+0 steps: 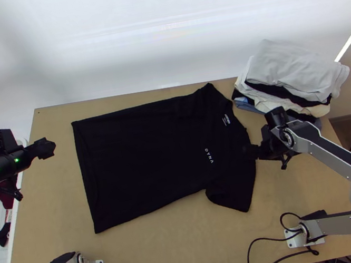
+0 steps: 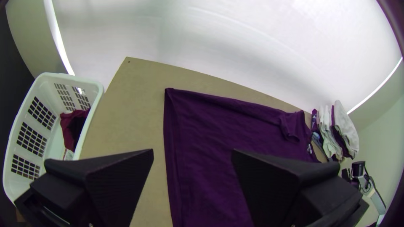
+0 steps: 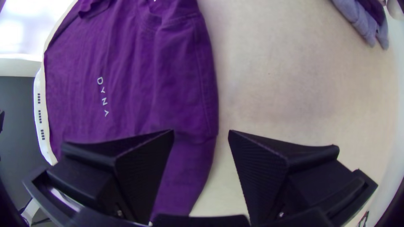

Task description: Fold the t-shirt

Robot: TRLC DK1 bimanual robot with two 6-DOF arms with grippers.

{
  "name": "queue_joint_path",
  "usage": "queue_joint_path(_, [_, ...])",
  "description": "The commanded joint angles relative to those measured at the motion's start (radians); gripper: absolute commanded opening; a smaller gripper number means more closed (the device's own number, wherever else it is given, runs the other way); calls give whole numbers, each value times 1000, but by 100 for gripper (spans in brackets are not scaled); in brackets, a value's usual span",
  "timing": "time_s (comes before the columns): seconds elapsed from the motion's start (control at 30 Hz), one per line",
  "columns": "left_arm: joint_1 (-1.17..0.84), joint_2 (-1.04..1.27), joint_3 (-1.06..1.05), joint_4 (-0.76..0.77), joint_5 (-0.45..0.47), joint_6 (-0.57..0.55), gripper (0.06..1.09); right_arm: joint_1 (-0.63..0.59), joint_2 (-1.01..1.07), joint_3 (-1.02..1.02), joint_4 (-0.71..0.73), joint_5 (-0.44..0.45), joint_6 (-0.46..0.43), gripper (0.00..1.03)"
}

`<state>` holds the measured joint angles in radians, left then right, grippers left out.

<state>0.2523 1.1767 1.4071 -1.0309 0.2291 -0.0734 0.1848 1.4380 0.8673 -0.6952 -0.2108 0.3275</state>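
A black t-shirt (image 1: 147,157) lies spread on the table, its hem toward the left and its collar and sleeves toward the right. In the top view my left gripper (image 1: 45,148) is off to the left of the hem, above the table; in the left wrist view my left gripper (image 2: 192,155) stands open, its fingers empty. My right gripper (image 1: 253,152) is at the shirt's shoulder edge near the lower sleeve. From the right wrist view, the right gripper (image 3: 201,136) is open, with the shirt's edge showing between its fingers, not gripped.
A pile of folded clothes (image 1: 294,72) stands at the table's back right. Left of the table is a white basket (image 2: 90,122) holding some dark red cloth (image 2: 71,130). Bare table (image 1: 156,246) runs along the front of the shirt, with cables near the right arm's base.
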Motion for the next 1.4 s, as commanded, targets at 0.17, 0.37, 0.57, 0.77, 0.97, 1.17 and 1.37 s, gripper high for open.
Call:
queue_joint_path(0.17, [-1, -12, 1, -78, 16, 46, 96, 8, 53, -45, 56, -7, -15, 52])
queue_joint_path(0.37, [-18, -3, 1, -291, 16, 293, 96, 28, 36, -71, 108, -10, -10, 9])
queue_joint_path(0.57, [-73, -25, -103, -428, -8, 491, 96, 30, 7, -74, 141, -10, -7, 3])
queue_joint_path(0.77, [-292, -69, -379, -491, -188, 546, 96, 47, -16, -79, 161, -10, 12, 3])
queue_joint_path(0.97, [-479, -43, -528, -454, -194, 500, 94, 50, -33, -97, 161, -10, 15, 3])
queue_joint_path(1.17, [-515, 64, -635, -351, -188, 491, 94, 41, -44, -106, 161, -10, 13, 3])
queue_joint_path(1.37, [-510, 143, -700, -216, -189, 492, 94, 42, -51, -100, 161, -10, 15, 3])
